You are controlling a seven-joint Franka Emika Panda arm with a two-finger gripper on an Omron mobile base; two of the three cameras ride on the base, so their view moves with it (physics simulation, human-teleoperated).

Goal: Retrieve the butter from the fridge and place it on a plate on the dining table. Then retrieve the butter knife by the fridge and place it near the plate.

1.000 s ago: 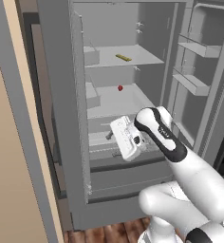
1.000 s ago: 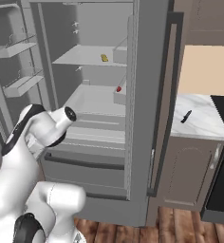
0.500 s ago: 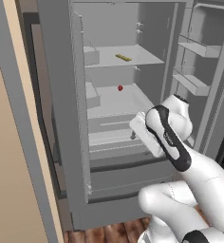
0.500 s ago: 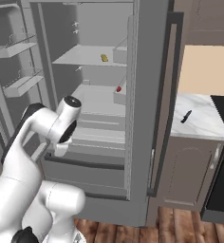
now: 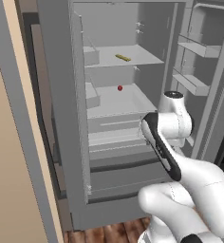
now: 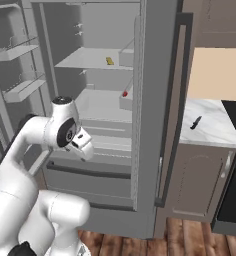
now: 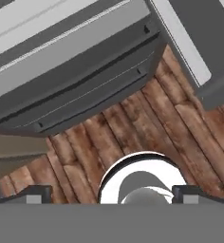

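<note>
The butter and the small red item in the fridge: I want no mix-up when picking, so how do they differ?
The butter is a slim yellow stick; the red item is tiny and round. The butter lies on the upper shelf, the red item on the shelf below. Both sit inside the open fridge, untouched.

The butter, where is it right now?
The butter lies on an upper shelf inside the open fridge, one shelf above a small red item.

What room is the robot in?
Most likely a kitchen: an open fridge with butter on a shelf, a marble counter with a knife on it, and wooden floorboards.
</note>
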